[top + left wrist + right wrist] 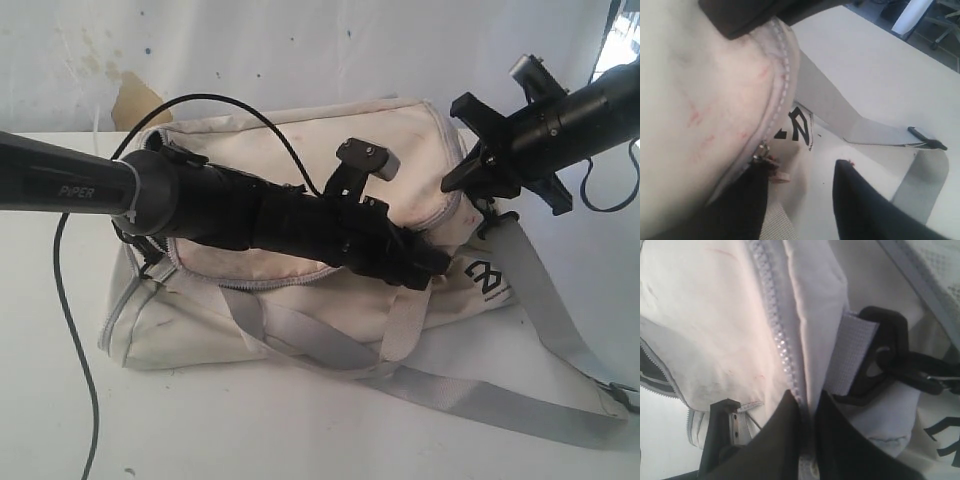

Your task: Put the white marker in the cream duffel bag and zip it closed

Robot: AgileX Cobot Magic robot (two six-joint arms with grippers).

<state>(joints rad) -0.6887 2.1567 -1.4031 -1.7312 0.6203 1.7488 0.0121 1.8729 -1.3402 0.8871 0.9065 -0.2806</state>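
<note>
My right end effector is clamped on the bag at its buckle end; my left end effector, nearer, stands apart, the zip pull beside one finger; the zip runs along the bag; marker unseen, judged inside.

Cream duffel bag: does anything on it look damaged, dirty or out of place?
Yes: the cream duffel bag is stained, with faint red streaks across its top panel beside the zipper. Nothing looks torn or spilled.
</note>
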